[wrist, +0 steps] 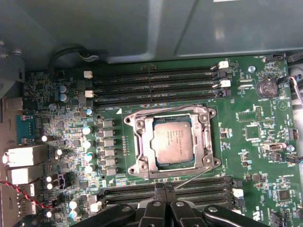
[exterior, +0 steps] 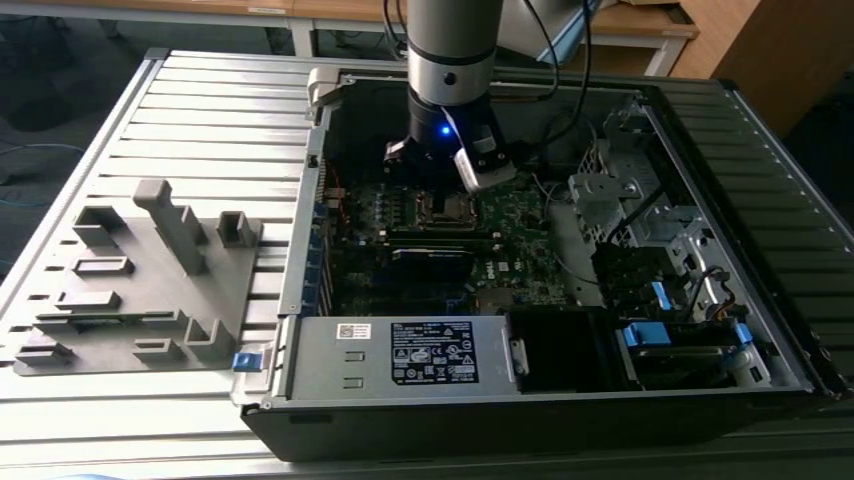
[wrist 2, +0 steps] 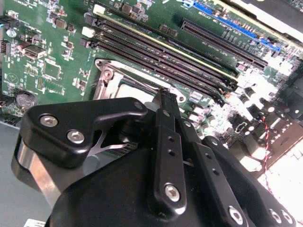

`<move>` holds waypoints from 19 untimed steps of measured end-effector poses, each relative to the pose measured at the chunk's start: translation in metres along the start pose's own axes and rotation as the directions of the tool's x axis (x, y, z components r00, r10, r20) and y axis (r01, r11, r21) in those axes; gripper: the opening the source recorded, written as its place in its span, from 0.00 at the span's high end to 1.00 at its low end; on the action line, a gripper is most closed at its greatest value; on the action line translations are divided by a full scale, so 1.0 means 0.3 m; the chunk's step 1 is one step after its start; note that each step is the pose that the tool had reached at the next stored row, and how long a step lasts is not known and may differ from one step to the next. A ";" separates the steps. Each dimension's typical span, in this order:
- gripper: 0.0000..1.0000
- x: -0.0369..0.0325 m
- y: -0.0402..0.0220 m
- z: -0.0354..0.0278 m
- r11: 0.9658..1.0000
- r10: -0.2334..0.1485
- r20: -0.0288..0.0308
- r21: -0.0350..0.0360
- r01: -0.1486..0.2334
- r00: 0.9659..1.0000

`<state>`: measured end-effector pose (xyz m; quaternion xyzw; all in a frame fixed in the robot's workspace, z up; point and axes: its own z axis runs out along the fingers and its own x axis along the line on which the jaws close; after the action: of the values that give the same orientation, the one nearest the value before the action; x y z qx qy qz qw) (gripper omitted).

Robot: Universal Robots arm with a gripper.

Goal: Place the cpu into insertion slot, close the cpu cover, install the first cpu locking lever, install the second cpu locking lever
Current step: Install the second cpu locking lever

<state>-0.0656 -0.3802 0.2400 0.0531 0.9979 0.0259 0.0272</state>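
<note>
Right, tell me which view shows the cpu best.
The first wrist view: the cpu lies face-on and unobstructed, framed by the cpu cover. In the second wrist view the gripper hides most of it, leaving a pale sliver. In the exterior view it is a small patch under the arm.

The cpu [wrist: 173, 144], a flat square chip with a dull silver-grey top, lies level in the insertion slot [wrist: 142, 149] on the green board; the cpu cover [wrist: 206, 142], a thin silver frame with a square cut-out, lies closed flat around it; a thin lever wire [wrist: 194, 177] slants away from the frame's corner towards 8 o'clock, lying above the board.
</note>
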 end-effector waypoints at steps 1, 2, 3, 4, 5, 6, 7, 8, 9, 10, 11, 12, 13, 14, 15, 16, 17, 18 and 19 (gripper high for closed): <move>0.89 0.000 0.000 0.000 1.000 0.000 0.000 0.000 0.000 1.000; 0.89 0.000 0.000 0.000 1.000 0.000 0.000 0.000 0.000 1.000; 0.89 0.000 0.000 0.000 1.000 0.000 0.000 0.000 0.000 1.000; 0.89 0.000 0.000 0.001 1.000 0.000 0.000 0.000 0.000 1.000; 0.89 0.005 -0.001 0.008 1.000 0.000 0.000 0.000 0.000 1.000; 0.89 0.016 -0.003 0.024 1.000 0.000 0.000 0.000 0.000 1.000; 0.89 0.017 -0.003 0.025 1.000 0.000 0.000 0.000 0.000 1.000; 0.89 0.017 -0.003 0.026 1.000 0.000 0.000 0.000 0.000 1.000; 0.89 0.017 -0.003 0.026 1.000 0.000 0.000 0.000 0.000 1.000; 0.89 0.017 -0.003 0.026 1.000 0.000 0.000 0.000 0.000 1.000; 0.89 0.017 -0.003 0.026 1.000 0.000 0.000 0.000 0.000 1.000; 0.89 0.019 -0.003 0.028 1.000 0.000 0.000 0.000 0.000 1.000; 0.89 0.021 -0.004 0.029 1.000 0.000 0.000 0.000 0.000 1.000; 0.89 0.021 -0.004 0.029 1.000 0.000 0.000 0.000 0.000 1.000; 0.89 0.021 -0.004 0.029 1.000 0.000 0.000 0.000 0.000 1.000; 0.89 0.021 -0.004 0.030 1.000 0.000 0.000 0.000 0.000 1.000; 0.89 0.023 -0.004 0.030 1.000 0.000 0.000 0.000 0.000 1.000; 0.89 0.024 -0.004 0.030 1.000 0.000 0.000 0.000 0.000 1.000; 0.89 0.025 -0.004 0.031 1.000 0.000 0.000 0.000 0.000 1.000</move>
<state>-0.0727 -0.3801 0.2304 0.0531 0.9979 0.0260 0.0274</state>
